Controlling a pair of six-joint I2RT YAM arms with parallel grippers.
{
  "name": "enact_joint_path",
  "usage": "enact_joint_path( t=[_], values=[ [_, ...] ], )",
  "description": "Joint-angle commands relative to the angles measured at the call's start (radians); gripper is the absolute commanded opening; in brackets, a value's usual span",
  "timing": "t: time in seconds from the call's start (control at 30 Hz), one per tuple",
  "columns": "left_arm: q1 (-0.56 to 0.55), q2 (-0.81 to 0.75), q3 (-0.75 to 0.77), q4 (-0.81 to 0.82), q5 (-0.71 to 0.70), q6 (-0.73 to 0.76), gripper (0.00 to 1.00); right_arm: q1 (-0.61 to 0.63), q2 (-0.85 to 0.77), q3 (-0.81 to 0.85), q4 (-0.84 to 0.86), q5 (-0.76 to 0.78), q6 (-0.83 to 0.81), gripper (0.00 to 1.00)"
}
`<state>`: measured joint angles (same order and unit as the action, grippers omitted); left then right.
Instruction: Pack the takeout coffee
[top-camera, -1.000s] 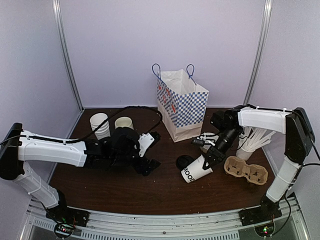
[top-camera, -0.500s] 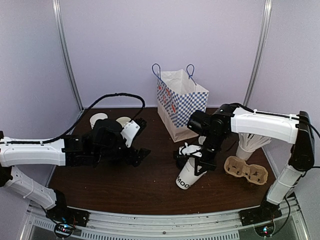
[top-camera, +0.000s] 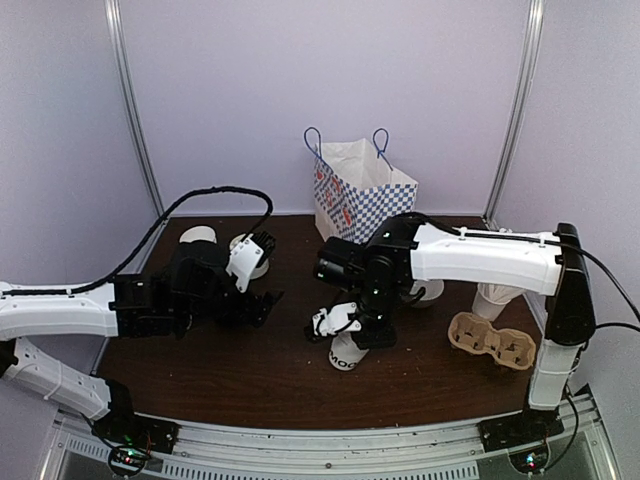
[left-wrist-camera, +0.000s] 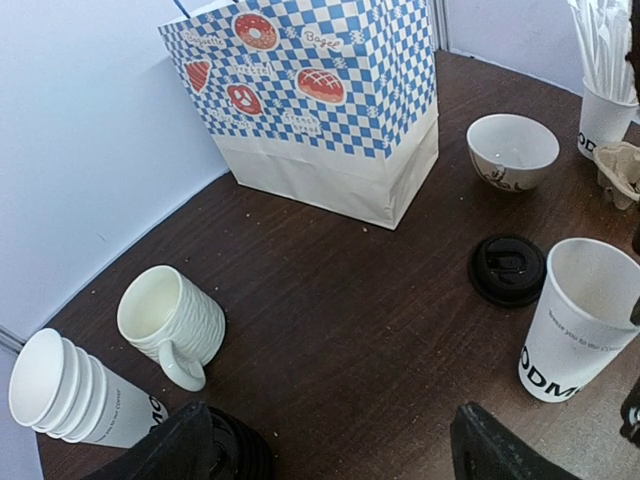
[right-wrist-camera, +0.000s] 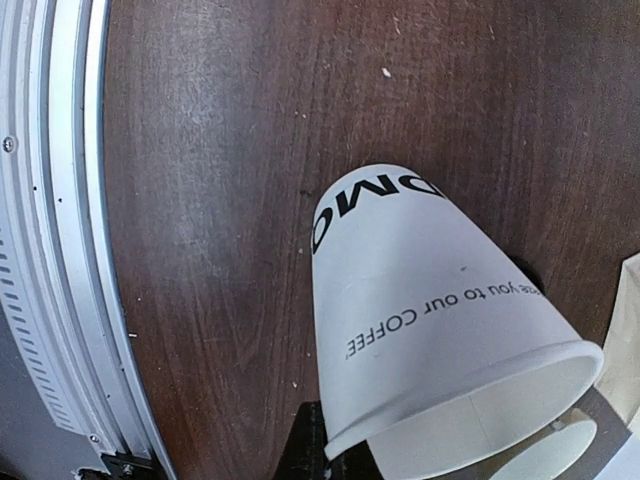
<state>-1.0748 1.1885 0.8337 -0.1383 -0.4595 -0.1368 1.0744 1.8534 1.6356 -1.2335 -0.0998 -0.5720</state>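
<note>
The top external view sits high behind both arm bases. It faces the rear wall and takes in the whole worktop (top-camera: 250, 375) from some way off. The left wrist view hangs low over the worktop's left side, looking across toward the checked paper bag (left-wrist-camera: 320, 100) (the left pincer (left-wrist-camera: 345, 455) frames its bottom edge, prongs set wide apart). The right wrist view looks steeply down, very close on the paper cup (right-wrist-camera: 430, 300), with the metal rail (right-wrist-camera: 60, 250) of the worktop's near edge along its left side. All three views share that cup. The overhead and left wrist views also share the bag.
</note>
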Motion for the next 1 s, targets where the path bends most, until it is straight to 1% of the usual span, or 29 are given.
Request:
enact_joint_path(
  t=[0.0, 0.13, 0.3, 0.43, 0.63, 0.7, 0.87, 0.97],
  values=[
    [0.001, -0.036, -0.028, 0.040, -0.060, 0.022, 0.87, 0.060, 0.056, 0.082, -0.043, 0.114, -0.035, 0.00],
    [0.001, -0.055, -0.042, 0.039, -0.076, 0.029, 0.88, 0.091, 0.099, 0.115, -0.071, 0.132, -0.055, 0.00],
    [0.003, -0.064, -0.060, 0.049, -0.080, 0.028, 0.89, 0.106, 0.115, 0.130, -0.090, 0.140, -0.072, 0.01],
    [0.006, -0.049, -0.065, 0.060, -0.073, 0.029, 0.89, 0.107, 0.121, 0.137, -0.092, 0.137, -0.074, 0.18],
    [0.007, -0.029, -0.059, 0.070, -0.056, 0.033, 0.89, 0.113, 0.086, 0.169, -0.122, 0.088, -0.075, 0.35],
    [0.008, -0.024, -0.055, 0.068, -0.053, 0.039, 0.89, 0.111, 0.053, 0.169, -0.129, 0.047, -0.079, 0.38],
    [0.013, -0.014, -0.041, 0.066, -0.051, 0.049, 0.89, 0.109, -0.011, 0.159, -0.141, 0.008, -0.081, 0.39],
    [0.016, -0.013, -0.035, 0.062, -0.046, 0.047, 0.89, 0.067, -0.063, 0.161, -0.149, -0.018, -0.081, 0.39]
  ],
)
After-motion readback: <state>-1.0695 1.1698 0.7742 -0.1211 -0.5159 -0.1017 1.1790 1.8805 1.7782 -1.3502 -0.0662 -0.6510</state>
